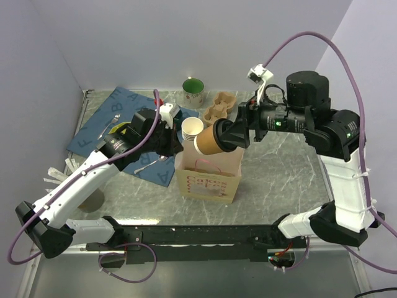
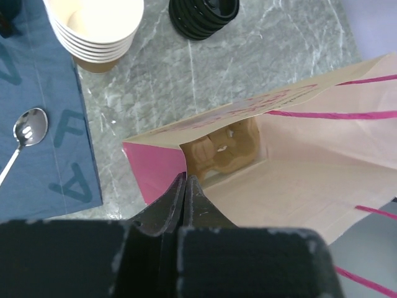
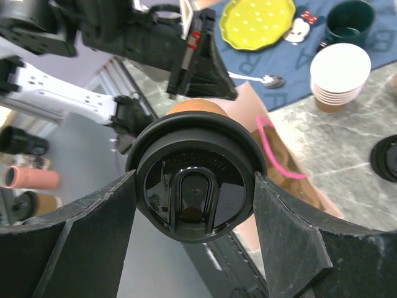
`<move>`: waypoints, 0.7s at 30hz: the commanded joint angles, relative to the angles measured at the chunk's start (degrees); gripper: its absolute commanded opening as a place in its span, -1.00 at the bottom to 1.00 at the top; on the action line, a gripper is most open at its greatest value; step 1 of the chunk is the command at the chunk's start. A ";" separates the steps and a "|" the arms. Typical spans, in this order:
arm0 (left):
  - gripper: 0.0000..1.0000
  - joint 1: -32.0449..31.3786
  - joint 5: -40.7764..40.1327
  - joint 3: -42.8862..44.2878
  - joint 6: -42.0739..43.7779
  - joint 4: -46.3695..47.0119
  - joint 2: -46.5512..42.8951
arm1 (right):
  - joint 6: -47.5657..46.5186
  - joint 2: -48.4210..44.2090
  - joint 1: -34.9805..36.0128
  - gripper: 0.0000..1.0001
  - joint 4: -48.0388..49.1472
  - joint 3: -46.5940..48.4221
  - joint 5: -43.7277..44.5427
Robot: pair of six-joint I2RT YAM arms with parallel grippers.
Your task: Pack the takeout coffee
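Observation:
The takeout coffee [image 1: 209, 140], a brown paper cup with a black sip lid [image 3: 195, 180], lies tilted on its side in the air above the open paper bag [image 1: 208, 183]. My right gripper [image 1: 227, 136] is closed on the cup's lid end, one finger on each side of the lid [image 3: 195, 177]. The cup's bottom points left, towards the bag's mouth. My left gripper [image 1: 175, 144] is shut on the bag's left rim [image 2: 186, 179], pink side outside and beige inside [image 2: 298, 180]. Something brown [image 2: 226, 149] lies at the bottom of the bag.
A stack of lidless paper cups [image 1: 192, 129] stands just behind the bag, with black lids [image 2: 203, 9] beside it. A cardboard cup carrier [image 1: 220, 105] and a green mug [image 1: 193, 91] sit further back. The blue mat [image 1: 105, 124] on the left holds a spoon [image 2: 28, 127] and a yellow plate [image 3: 257, 22].

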 commanded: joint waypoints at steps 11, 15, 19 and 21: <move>-0.98 0.63 13.43 -9.21 2.66 16.59 -10.53 | -8.78 -3.00 17.77 0.08 -1.04 -11.47 27.78; -0.98 0.63 15.99 -13.86 5.47 19.50 -13.43 | -8.43 -3.79 20.40 0.07 -0.25 -14.45 32.17; -0.98 0.63 15.55 -15.28 7.84 20.48 -14.93 | -9.83 -6.25 23.83 0.06 2.82 -20.43 36.91; -0.93 0.63 15.47 -14.93 8.11 20.04 -14.59 | -10.45 -6.87 24.36 0.06 2.92 -21.58 36.93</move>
